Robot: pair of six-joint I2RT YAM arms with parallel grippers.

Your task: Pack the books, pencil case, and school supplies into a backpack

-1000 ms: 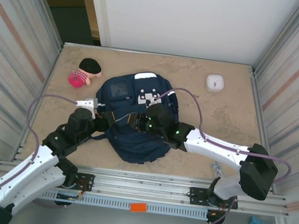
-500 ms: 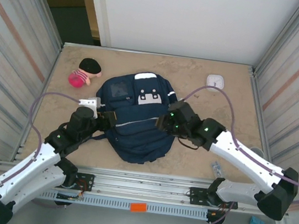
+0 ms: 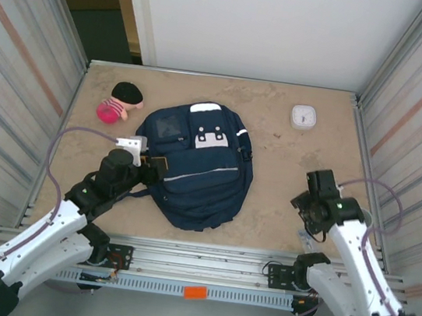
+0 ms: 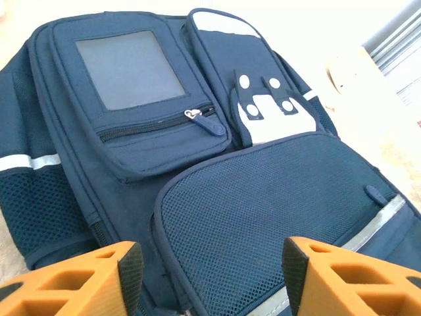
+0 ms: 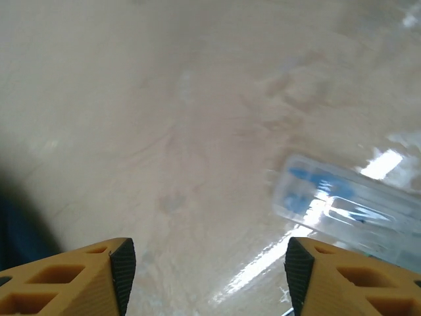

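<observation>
Small clear plastic case (image 5: 342, 210) lies on tan table (image 5: 164, 99), just ahead of your right gripper (image 5: 204, 263), jaws apart, empty (left gripper (image 4: 207, 270) likewise, over navy fabric backpack (image 4: 131, 164)). Probably light, slick, brittle: pinch its long sides gently

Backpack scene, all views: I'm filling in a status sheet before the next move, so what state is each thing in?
backpack: lying flat, front up, small pocket's zip shut.
left gripper: open, empty, over the backpack's mesh pocket.
right gripper: open, empty, above the table.
clear item: lying on the table, not held.
white square device: flat on the table.
plush toy: lying on the table.
</observation>
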